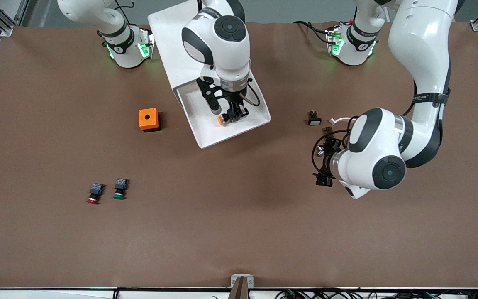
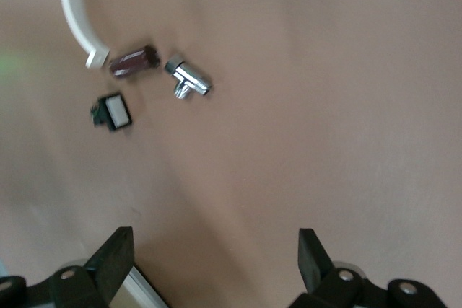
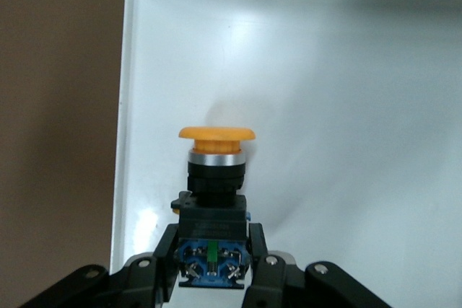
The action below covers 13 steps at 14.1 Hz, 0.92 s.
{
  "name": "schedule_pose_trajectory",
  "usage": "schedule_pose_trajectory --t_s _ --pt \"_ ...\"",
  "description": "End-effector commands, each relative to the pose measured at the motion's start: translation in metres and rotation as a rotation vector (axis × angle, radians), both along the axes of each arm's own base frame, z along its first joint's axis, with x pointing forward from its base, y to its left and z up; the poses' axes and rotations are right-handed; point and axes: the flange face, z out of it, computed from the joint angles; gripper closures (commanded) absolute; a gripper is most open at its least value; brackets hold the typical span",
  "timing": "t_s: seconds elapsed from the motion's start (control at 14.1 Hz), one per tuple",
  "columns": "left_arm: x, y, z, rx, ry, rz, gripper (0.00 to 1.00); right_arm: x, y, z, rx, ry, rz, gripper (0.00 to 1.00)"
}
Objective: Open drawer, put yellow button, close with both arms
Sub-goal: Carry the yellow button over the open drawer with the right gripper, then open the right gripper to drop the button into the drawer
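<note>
Button (image 3: pixel 216 151), yellow-capped, sits clamped at its bluish rear block in the right end effector (image 1: pixel 231 115), just above centre in the front view, over the floor of the pulled-out drawer (image 1: pixel 206 126). The right wrist view shows it centred low in frame, cap pointing away from the wrist, white tray around it, the tray's rim at frame left.

Placing seems to be the step in hand: the drawer is open, the button not yet let go. Next the fingers should part and the arm lift clear before the drawer is pushed shut.

Left end effector (image 2: pixel 216 261), fingers spread wide and empty, waits at centre right of the front view over bare desk (image 1: pixel 239 232). Red button (image 1: pixel 93 199) and green button (image 1: pixel 118 195) lie at lower left.
</note>
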Motion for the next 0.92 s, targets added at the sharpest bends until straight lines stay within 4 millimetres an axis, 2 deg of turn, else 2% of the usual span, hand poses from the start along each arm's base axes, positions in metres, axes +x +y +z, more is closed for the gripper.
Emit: schedule_pose_trajectory --t_s 0.0,0.14,0.21,0.35,0.43,0.57,0.71,0.85 --pt "-0.009 -0.010 0.013 -0.057 -0.047 -0.242 0.00 0.001 0.007 0.011 -0.018 -0.038 0.011 0.00" --pt "-0.012 -0.025 0.013 -0.098 -0.078 -0.348 0.00 0.011 0.002 0.020 -0.025 -0.056 0.061 0.00" --pt "-0.015 -0.036 0.012 -0.122 -0.098 -0.419 0.00 0.017 -0.005 0.023 -0.044 -0.048 0.156 0.00" --pt "-0.022 -0.065 0.007 -0.169 -0.148 -0.549 0.00 0.041 -0.038 0.038 -0.101 0.006 0.375 0.00" --pt "-0.024 -0.079 0.002 -0.182 -0.182 -0.581 0.00 0.063 -0.069 0.053 -0.122 0.038 0.452 0.00" --pt "-0.033 -0.115 -0.008 -0.213 -0.241 -0.624 0.00 0.094 -0.124 0.075 -0.133 0.106 0.601 0.00" --pt "-0.055 -0.157 -0.014 -0.223 -0.266 -0.690 0.00 0.124 -0.200 0.096 -0.129 0.162 0.766 0.00" --pt "-0.078 -0.187 -0.014 -0.235 -0.261 -0.736 0.00 0.148 -0.278 0.112 -0.110 0.196 0.917 0.00"
